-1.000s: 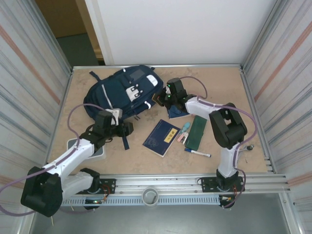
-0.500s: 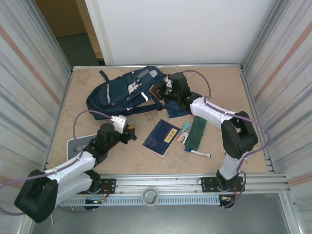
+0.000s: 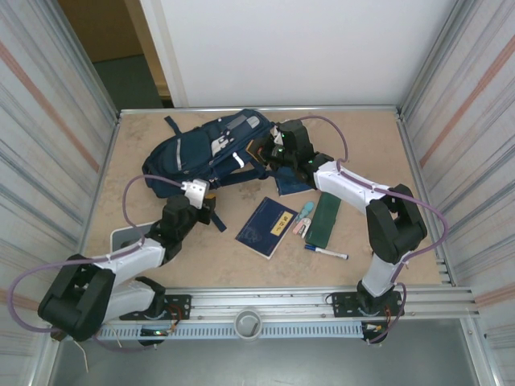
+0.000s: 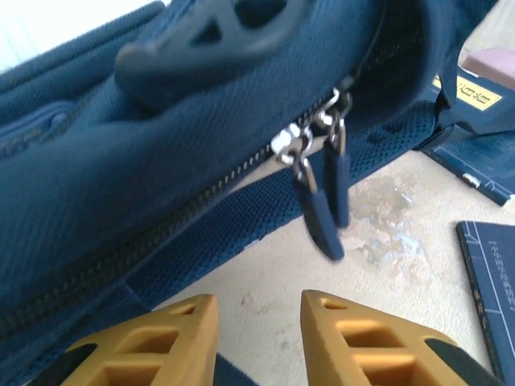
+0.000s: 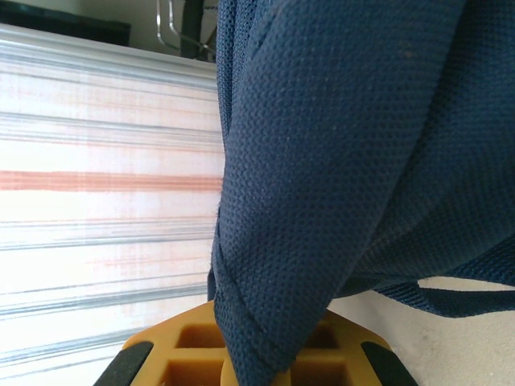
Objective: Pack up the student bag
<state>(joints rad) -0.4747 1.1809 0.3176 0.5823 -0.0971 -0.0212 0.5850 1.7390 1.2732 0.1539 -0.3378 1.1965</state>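
A tan table (image 3: 362,153) with corrugated walls on the left and right, seen from above. The largest thing on it is the student bag (image 3: 205,153), a navy backpack in the far-left part of the table. Its long axis runs on a diagonal from near-left to far-right, and the end with the white patches points far-right, towards the right arm.

The right gripper (image 3: 270,154) meets that far-right end. In its wrist view a fold of navy fabric is drawn down over the yellow fingers (image 5: 193,342), which are closed on it.

The left gripper (image 4: 256,314) sits low at the bag's near side, apart from it. Its two yellow fingers are spread with bare table between them and nothing in their grasp. Just ahead hang two zip pulls (image 4: 322,209) side by side on a closed zip.

Right of the bag lie smaller things: a navy book (image 3: 268,227) with a yellow label, a second navy book (image 3: 291,185) partly under the right arm, a dark green flat case (image 3: 327,219), small pastel items (image 3: 303,217) between book and case, and nearest the bases, a marker pen (image 3: 326,253).
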